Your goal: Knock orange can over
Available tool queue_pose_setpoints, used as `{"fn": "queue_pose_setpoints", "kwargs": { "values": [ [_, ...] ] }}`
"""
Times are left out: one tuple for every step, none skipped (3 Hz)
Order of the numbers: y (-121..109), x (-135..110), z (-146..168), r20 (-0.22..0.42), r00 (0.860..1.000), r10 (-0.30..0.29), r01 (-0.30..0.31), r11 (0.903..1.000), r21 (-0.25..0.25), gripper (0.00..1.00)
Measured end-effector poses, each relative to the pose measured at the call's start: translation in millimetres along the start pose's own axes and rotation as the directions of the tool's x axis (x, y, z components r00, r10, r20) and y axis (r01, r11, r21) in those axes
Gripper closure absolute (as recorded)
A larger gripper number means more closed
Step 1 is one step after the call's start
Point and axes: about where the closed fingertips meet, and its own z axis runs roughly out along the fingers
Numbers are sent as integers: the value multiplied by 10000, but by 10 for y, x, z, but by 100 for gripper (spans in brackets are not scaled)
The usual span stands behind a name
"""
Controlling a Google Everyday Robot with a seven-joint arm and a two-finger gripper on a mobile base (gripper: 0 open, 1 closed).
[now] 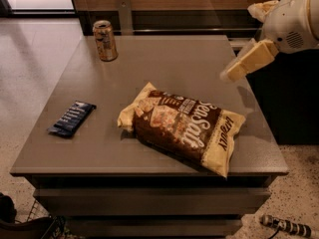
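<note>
The orange can [105, 40] stands upright in the upper left of the frame, near the far left corner of the tabletop [169, 63]. Its long axis runs vertically, with the silver top and pull tab facing up and the base flat on the surface. Nothing touches it, and bare tabletop lies all around it.

Toward the centre and lower right of the frame, a large brown and cream chip bag [184, 126] lies flat. Its length is set on a diagonal from the middle of the tabletop down toward the near right edge, well apart from the can. At lower left a small dark blue packet [72, 118] lies flat near the left edge, also well apart from the can and beside neither of the other things.

At the upper right of the frame the gripper [234, 69] hangs over the right edge of the tabletop, a pale cream piece slanting down and to the left from the white arm [294, 21]. It is far from the can and touches nothing; it is fully open
</note>
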Motion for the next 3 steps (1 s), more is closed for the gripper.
{"fn": "queue_pose_setpoints", "kwargs": {
  "values": [
    [-335,-384,286,2325,9712,531,-676,9962,550,0],
    [-459,-693,494,3343,9372,997,-1391,9856,960,0],
    [-555,-744,512,3552,9282,1110,-1674,9770,1323,0]
  ]
}}
